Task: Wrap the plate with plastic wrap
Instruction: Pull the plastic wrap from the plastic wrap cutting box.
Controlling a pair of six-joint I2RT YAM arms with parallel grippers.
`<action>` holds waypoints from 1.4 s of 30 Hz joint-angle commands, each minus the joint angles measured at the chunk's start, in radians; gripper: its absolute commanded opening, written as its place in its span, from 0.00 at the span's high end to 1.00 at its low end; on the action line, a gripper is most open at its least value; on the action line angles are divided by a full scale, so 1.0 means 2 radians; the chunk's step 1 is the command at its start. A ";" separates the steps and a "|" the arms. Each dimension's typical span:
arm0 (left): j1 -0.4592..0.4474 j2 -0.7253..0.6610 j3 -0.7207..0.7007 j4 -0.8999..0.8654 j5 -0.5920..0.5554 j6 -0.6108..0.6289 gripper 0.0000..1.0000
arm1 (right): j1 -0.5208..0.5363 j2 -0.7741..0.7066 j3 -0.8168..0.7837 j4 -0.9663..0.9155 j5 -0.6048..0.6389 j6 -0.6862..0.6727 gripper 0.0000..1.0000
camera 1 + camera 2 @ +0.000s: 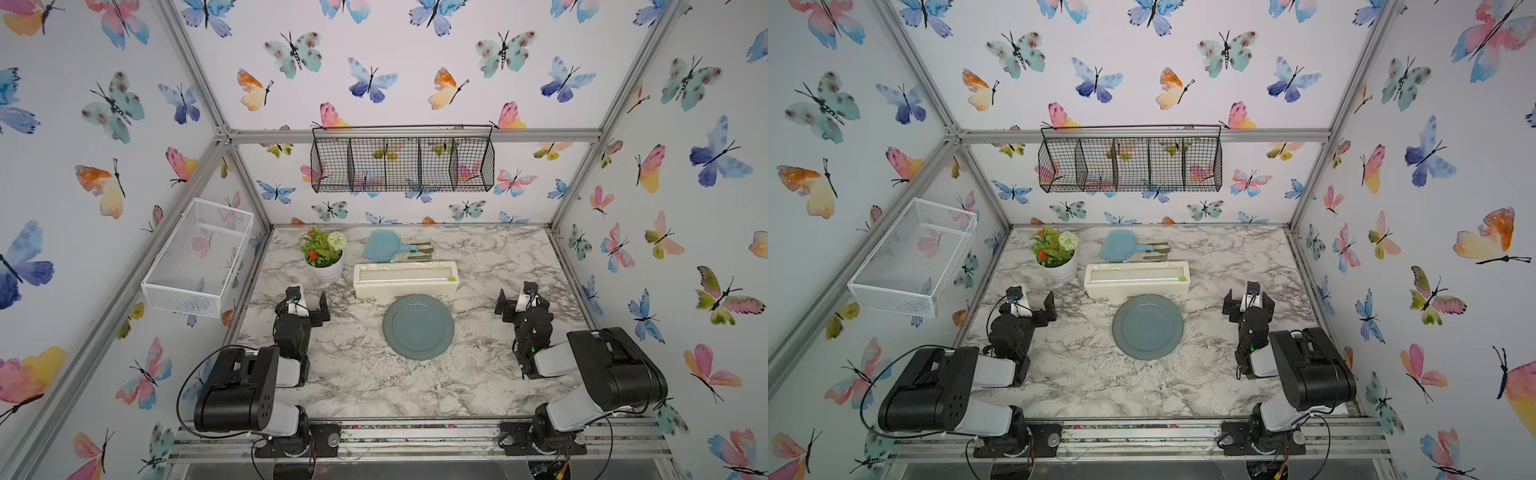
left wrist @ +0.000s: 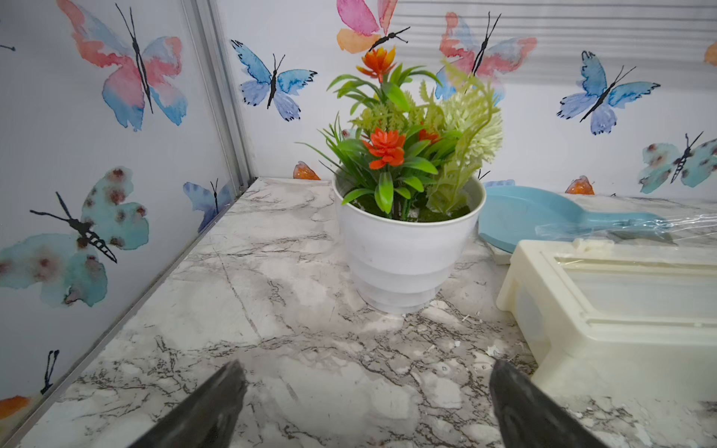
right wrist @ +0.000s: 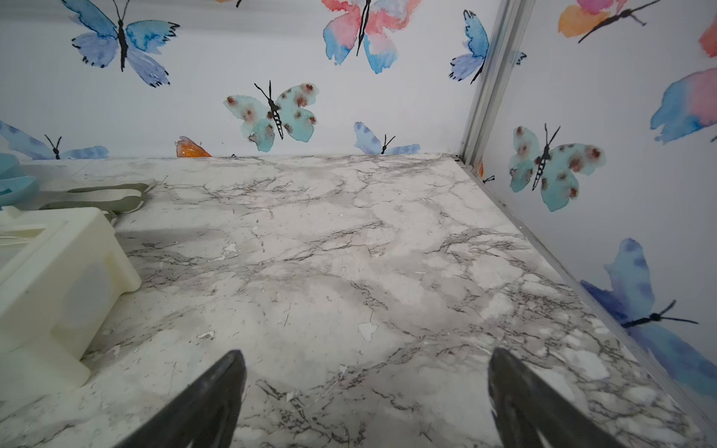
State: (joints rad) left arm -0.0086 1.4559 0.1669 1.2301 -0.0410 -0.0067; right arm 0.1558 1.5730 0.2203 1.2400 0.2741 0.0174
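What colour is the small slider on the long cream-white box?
Green. The slider shows best in a top view, at one end of the box.

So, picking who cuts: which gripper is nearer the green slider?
Right. The right gripper sits off the box end holding the green slider; the left gripper is beyond the opposite end.

Left hand (image 2: 368, 368), right hand (image 3: 367, 356): jaws spread wide, empty.

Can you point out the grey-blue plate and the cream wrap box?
Round slate grey-blue plate (image 1: 418, 326): in a top view, flat centre.
Long cream-white plastic-wrap box (image 1: 374, 291): in a top view, front wall.
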 commanded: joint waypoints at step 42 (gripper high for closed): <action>-0.104 -0.155 0.322 -0.526 0.142 -0.201 0.03 | 0.008 -0.175 0.332 -0.642 -0.091 0.186 0.00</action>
State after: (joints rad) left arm -0.2192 1.0325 0.7338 0.3622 0.0277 -0.3489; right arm 0.1661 1.1793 0.8375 0.2317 0.2729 0.3241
